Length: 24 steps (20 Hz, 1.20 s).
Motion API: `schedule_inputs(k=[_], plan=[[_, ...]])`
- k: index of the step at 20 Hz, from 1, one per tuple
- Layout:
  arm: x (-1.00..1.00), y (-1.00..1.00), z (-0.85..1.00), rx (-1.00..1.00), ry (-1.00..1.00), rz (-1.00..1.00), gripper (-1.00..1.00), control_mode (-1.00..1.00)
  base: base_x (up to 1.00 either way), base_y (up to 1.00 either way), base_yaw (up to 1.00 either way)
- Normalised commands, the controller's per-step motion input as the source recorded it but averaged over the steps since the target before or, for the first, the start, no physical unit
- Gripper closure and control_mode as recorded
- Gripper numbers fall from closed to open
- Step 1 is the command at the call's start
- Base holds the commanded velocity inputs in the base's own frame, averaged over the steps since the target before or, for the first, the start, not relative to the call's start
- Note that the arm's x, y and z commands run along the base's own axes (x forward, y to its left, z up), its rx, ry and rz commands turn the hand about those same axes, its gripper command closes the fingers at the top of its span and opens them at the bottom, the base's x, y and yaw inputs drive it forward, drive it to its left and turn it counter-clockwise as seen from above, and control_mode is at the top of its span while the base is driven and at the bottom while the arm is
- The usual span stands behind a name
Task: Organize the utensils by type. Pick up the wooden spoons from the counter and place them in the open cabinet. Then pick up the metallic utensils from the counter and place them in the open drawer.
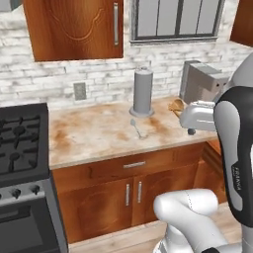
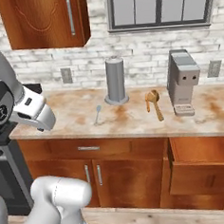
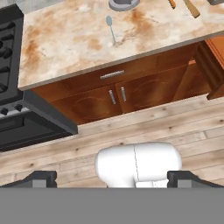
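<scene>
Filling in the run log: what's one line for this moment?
phase: before first pick | gripper: open, empty, off the counter | wooden spoons: on counter | metal spoon: on counter | drawer: open

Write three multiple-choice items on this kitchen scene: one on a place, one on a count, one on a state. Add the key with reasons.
1. Where does the silver spoon lie?
A. on the counter before the grey canister
B. in the drawer
C. on the stove

2. How many wooden spoons lie beside the coffee machine?
A. none
B. two
C. five

3. How does the drawer on the right stand?
A. shut
B. removed
C. pulled open

Key: 1 A, it rests on the stone near the canister's base; 2 B, two orange-brown handles show; 3 C, its box juts past the cabinet fronts.
</scene>
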Motion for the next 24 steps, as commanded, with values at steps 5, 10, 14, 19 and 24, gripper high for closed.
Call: schedule_inputs(k=[5,10,14,19,24], plan=[[0.0,0.0,0.0,0.0,0.0,0.0,-1.0,1.0,0.56,-0.46,0.0],[0.0,0.0,0.0,0.0,0.0,0.0,-1.0,1.0,0.54,-0.41,0.0],[0.0,0.0,0.0,0.0,0.0,0.0,-1.0,1.0,0.5,-0.39,0.0],[0.0,0.0,0.0,0.0,0.0,0.0,-1.0,1.0,0.46,-0.4,0.0],[0.0,0.0,0.0,0.0,0.0,0.0,-1.0,1.0,0.41,-0.42,0.0]])
